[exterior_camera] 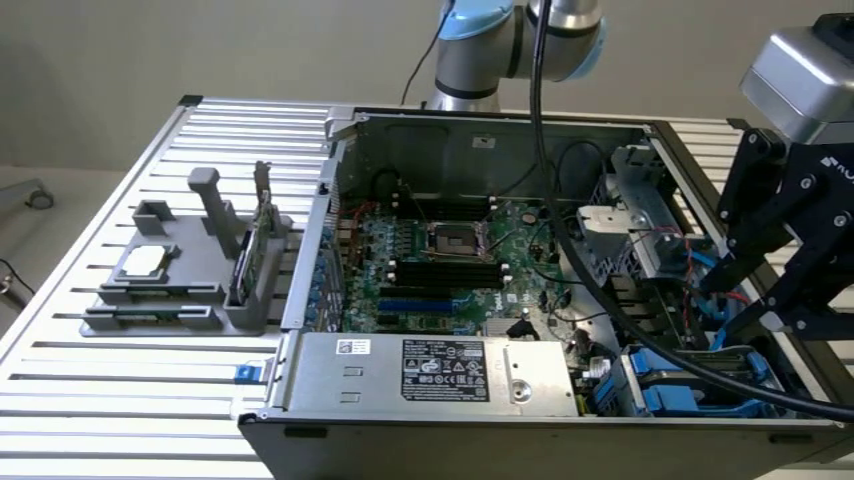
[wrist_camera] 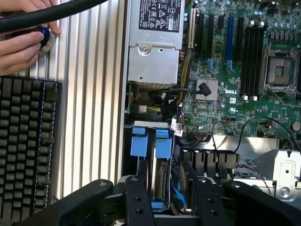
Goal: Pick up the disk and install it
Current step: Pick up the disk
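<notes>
Wrist view:
- Gripper (wrist_camera: 171, 181): body cut off by the frame edge, so the fingers (wrist_camera: 139, 202) are seen only in part.
- Disk (wrist_camera: 161, 172): stands on edge between the fingers, its near end hidden behind the gripper. Whether it touches a finger cannot be told.
- Hand (wrist_camera: 21, 44): cut by the edge and partly behind the cable (wrist_camera: 51, 14). It covers most of a knob (wrist_camera: 45, 38).
- Keyboard (wrist_camera: 26, 141): cut off, key legends unreadable.

Exterior view:
- Arm (exterior_camera: 514, 40): cut by the frame edge, its foot hidden behind the case (exterior_camera: 481, 140).
- Cable: covers a strip of the board (exterior_camera: 400, 248).
- PSU label (exterior_camera: 445, 370): print too small to read.
- Blue carriers (exterior_camera: 674, 385): partly behind the gripper links and cable.
</notes>
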You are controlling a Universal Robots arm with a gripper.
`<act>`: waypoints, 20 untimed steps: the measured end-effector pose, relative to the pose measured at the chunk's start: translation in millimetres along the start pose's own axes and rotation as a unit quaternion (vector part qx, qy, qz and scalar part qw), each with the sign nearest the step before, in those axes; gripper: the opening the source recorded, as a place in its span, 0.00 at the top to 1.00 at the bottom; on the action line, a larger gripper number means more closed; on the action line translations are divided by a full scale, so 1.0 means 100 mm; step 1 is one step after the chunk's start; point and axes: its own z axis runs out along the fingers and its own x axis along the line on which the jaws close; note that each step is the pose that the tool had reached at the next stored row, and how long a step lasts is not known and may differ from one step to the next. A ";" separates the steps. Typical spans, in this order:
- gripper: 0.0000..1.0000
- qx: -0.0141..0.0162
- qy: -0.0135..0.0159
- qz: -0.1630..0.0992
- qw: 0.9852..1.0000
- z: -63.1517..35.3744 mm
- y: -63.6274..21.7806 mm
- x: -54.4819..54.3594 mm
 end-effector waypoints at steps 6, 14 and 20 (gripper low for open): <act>0.59 0.000 -0.001 -0.001 1.000 -0.002 -0.058 0.06; 0.80 0.000 -0.002 -0.004 1.000 0.058 -0.127 0.10; 0.89 0.000 -0.002 -0.007 1.000 0.166 -0.136 0.11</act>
